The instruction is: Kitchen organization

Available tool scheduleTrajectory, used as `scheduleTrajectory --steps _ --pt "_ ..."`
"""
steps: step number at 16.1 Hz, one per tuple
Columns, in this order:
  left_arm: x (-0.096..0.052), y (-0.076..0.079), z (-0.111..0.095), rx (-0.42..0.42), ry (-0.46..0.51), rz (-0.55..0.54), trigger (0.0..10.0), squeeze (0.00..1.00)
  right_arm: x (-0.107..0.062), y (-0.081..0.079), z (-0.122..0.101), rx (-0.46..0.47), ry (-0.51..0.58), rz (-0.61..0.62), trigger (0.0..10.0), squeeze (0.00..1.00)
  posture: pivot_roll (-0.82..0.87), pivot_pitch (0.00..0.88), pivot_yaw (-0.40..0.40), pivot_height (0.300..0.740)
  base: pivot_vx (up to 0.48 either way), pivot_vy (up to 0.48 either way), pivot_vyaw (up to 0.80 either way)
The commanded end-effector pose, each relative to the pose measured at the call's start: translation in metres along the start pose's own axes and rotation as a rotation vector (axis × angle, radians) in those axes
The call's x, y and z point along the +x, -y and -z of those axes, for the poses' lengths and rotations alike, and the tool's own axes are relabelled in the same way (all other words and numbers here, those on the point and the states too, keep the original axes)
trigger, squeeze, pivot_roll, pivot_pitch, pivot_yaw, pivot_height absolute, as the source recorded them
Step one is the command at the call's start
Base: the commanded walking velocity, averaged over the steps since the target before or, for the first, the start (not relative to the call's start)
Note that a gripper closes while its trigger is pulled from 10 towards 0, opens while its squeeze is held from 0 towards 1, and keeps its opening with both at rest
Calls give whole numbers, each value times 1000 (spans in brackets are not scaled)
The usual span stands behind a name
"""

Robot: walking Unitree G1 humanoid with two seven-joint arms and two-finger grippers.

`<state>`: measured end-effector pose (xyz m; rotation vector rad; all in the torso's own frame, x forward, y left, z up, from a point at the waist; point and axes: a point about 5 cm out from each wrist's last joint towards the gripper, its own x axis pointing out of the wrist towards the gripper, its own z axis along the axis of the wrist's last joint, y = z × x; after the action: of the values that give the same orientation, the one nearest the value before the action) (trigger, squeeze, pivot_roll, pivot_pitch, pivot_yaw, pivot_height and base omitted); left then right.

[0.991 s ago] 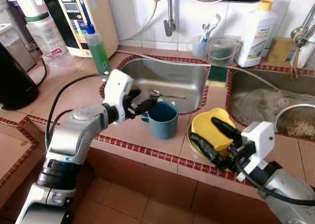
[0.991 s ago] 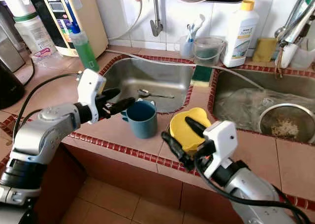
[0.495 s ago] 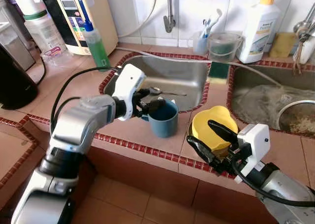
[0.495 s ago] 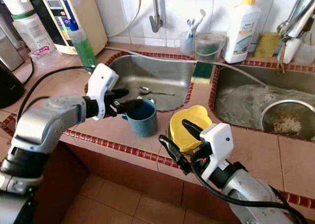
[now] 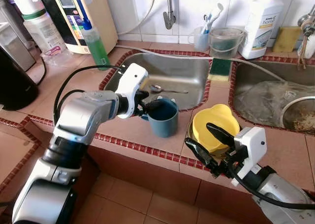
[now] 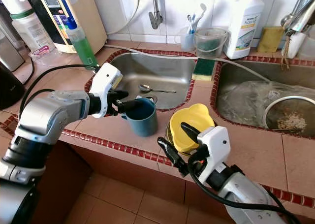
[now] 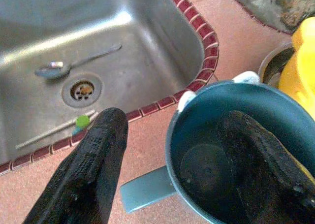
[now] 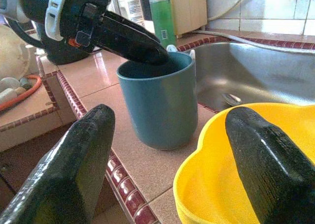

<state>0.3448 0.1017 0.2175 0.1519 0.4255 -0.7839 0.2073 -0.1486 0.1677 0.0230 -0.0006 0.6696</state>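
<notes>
Teal mug (image 5: 163, 117) on the tiled counter by the sink (image 5: 170, 76): the left gripper (image 5: 147, 105) is open astride its wall, one finger inside, one outside by the handle. Best to close squarely on the wall before lifting. The right gripper (image 5: 208, 144) is wide open around the yellow bowl (image 5: 215, 129), holding nothing. A spoon (image 5: 166, 90) lies in the sink; the mug and bowl stand close.

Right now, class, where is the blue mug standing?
The blue mug stands on the tiled counter just in front of the left sink, beside the yellow bowl; the left hand has one finger inside its rim.
</notes>
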Motion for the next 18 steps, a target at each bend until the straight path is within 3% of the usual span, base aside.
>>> scheduleTrajectory --steps 1,4,5,6,7,8,9,18 --pt "-1 -5 -3 13 -8 -36 10000 0 2 -5 -4 -15 20 -15 10000 0 -268 59 175 740 0 0 0" --pt "1 -4 3 20 -27 -42 10000 0 3 -5 -4 -16 25 -12 10000 0 -274 54 180 740 0 0 0" --pt "2 -4 4 25 -33 -40 9529 0 3 -5 -4 -17 25 -10 10000 0 -276 49 181 740 0 0 0" --pt "2 -5 5 33 -38 -49 3529 0 3 -6 -4 -17 26 -9 10000 0 -279 48 183 740 0 0 0" --pt "3 -6 6 37 -51 -54 0 0 3 -6 -4 -16 26 -8 10000 0 -282 46 187 740 0 0 0" --pt "3 -6 6 37 -56 -52 1137 0 3 -6 -3 -17 25 -7 10000 0 -282 45 188 740 0 0 0" --pt "3 -5 6 46 -61 -41 0 0 3 -6 -3 -19 23 -6 10000 0 -283 45 189 740 0 0 0" --pt "5 -4 9 74 -81 -32 0 0 3 -8 -1 -21 21 8 10000 0 -282 51 198 740 0 0 0"
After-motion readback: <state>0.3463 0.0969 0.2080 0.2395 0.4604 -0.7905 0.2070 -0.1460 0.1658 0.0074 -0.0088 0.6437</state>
